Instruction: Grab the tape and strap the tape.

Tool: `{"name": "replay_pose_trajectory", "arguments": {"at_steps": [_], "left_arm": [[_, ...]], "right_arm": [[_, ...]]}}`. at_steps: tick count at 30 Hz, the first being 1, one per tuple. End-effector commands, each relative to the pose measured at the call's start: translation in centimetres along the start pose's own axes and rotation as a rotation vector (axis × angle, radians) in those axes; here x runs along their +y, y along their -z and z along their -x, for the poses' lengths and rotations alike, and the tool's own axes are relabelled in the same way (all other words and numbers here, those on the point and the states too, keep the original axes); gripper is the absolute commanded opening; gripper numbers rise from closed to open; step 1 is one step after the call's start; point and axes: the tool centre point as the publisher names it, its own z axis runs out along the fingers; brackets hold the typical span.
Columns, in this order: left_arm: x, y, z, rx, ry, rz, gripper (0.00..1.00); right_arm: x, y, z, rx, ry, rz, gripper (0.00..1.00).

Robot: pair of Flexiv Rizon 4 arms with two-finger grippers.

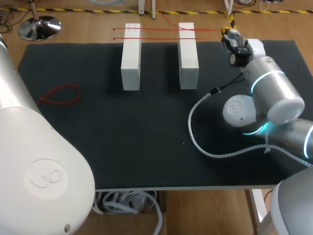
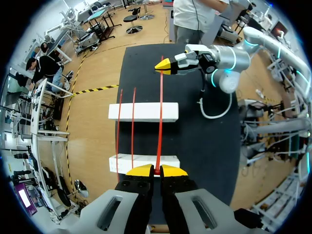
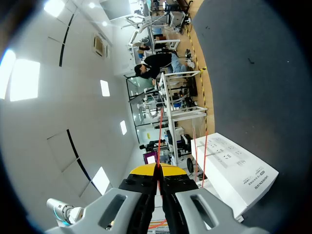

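Thin red tape (image 2: pixel 160 92), taut across white blocks (image 2: pixel 143 112)

Lines of red tape (image 1: pixel 156 29) over two white blocks (image 1: pixel 131 56) on a black tabletop (image 1: pixel 146 137); a loose loop (image 1: pixel 61 94), also red. Bright yellow tips on the black left tool (image 2: pixel 153 170) and right tool (image 1: pixel 226 32); silver-grey right arm (image 1: pixel 274 93) banded in glowing cyan, white ribbed cable (image 1: pixel 195 142).
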Motion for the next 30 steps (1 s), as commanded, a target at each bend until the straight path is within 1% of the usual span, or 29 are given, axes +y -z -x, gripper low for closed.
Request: {"name": "replay_pose_trajectory", "arguments": {"at_steps": [1,10,11,12,13,14,15,16,18,19,20,21,22,23,25,27,28,29,30], "left_arm": [[-0.1,0.1,0.0,0.000,0.002,0.004,0.00],[-0.1,0.1,0.0,0.000,0.002,0.004,0.00],[-0.1,0.1,0.0,0.000,0.002,0.004,0.00],[-0.1,0.1,0.0,0.000,0.002,0.004,0.00],[-0.1,0.1,0.0,0.000,0.002,0.004,0.00],[-0.1,0.1,0.0,0.000,0.002,0.004,0.00],[-0.1,0.1,0.0,0.000,0.002,0.004,0.00],[-0.1,0.1,0.0,0.000,0.002,0.004,0.00],[-0.1,0.1,0.0,0.000,0.002,0.004,0.00],[-0.1,0.1,0.0,0.000,0.002,0.004,0.00],[-0.1,0.1,0.0,0.000,0.002,0.004,0.00],[-0.1,0.1,0.0,0.000,0.002,0.004,0.00],[-0.1,0.1,0.0,0.000,0.002,0.004,0.00],[-0.1,0.1,0.0,0.000,0.002,0.004,0.00],[-0.1,0.1,0.0,0.000,0.002,0.004,0.00],[-0.1,0.1,0.0,0.000,0.002,0.004,0.00],[-0.1,0.1,0.0,0.000,0.002,0.004,0.00],[-0.1,0.1,0.0,0.000,0.002,0.004,0.00],[-0.1,0.1,0.0,0.000,0.002,0.004,0.00]], "right_arm": [[0.0,-0.1,0.1,0.002,0.000,-0.001,0.00],[0.0,-0.1,0.1,0.002,0.000,-0.001,0.00],[0.0,-0.1,-0.1,-0.009,0.036,-0.003,0.00],[-0.1,-0.2,-0.2,-0.012,0.108,-0.022,0.00],[-0.2,-0.2,-0.5,-0.007,0.103,-0.011,0.00],[-0.2,-0.3,-1.0,-0.006,0.137,-0.008,0.00],[-0.3,-0.3,-1.4,-0.005,0.211,-0.018,0.00],[-0.4,-0.4,-1.8,-0.003,0.251,-0.005,0.00],[-0.6,-0.5,-2.6,-0.011,0.370,-0.013,0.00],[-0.8,-0.6,-3.0,-0.007,0.379,-0.015,0.00],[-0.8,-0.7,-3.6,-0.007,0.424,-0.016,0.00],[-1.0,-0.8,-4.0,0.027,0.470,-0.028,0.00],[-1.2,-0.9,-4.5,0.026,0.445,-0.034,0.00],[-1.4,-0.9,-5.1,0.042,0.456,-0.050,0.00],[-1.8,-1.1,-5.8,0.073,0.545,-0.092,0.00],[-2.0,-1.0,-6.2,0.054,0.613,-0.154,0.00],[-2.2,-1.1,-6.4,0.032,0.603,-0.190,0.00],[-2.3,-1.1,-6.5,0.008,0.619,-0.214,0.00],[-2.5,-1.0,-6.4,0.027,0.688,-0.250,0.00]]}}
